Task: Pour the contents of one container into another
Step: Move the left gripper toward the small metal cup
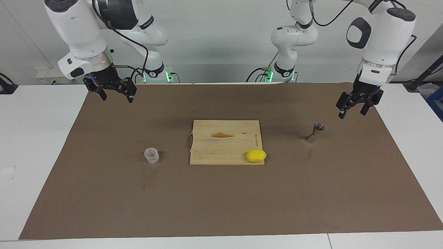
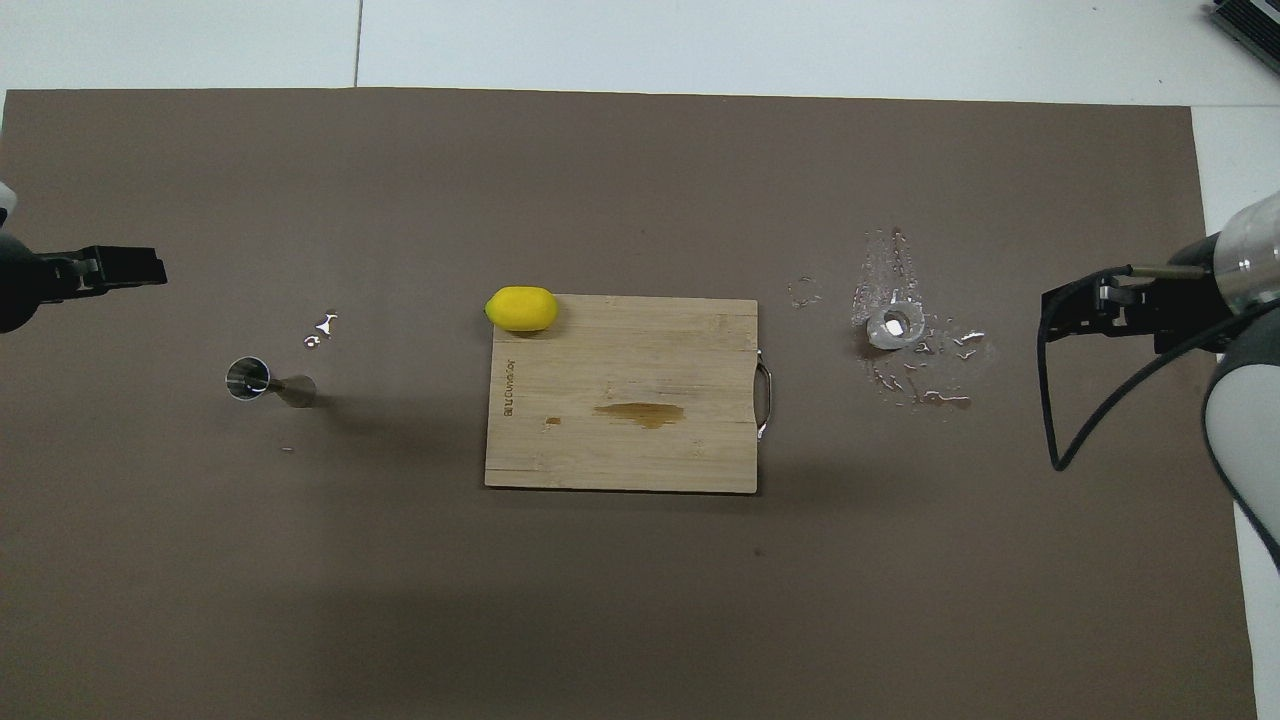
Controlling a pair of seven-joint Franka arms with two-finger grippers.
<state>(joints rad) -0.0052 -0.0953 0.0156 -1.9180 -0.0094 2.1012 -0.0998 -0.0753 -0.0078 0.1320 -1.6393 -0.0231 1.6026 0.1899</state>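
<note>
The clear cup [image 1: 151,155] stands upright on the brown mat [image 1: 221,207], between the cutting board [image 1: 225,142] and the mat's edge at the right arm's end, with wet spots [image 2: 915,385] around it. The metal jigger [image 1: 314,132] stands toward the left arm's end, well apart from the cup. The right gripper [image 1: 114,91] hangs over the mat at the cup's end, jaws wide and empty; this arm waits. The left gripper [image 1: 355,106] is over the mat near the jigger, also wide open and holding nothing. I think the step in hand is to reach for a container. It is better to come down straight, jaws on both sides of the narrow waist, and close gently, because the jigger seems easy to tip. A lemon [image 1: 256,155] lies on the board's corner.
</note>
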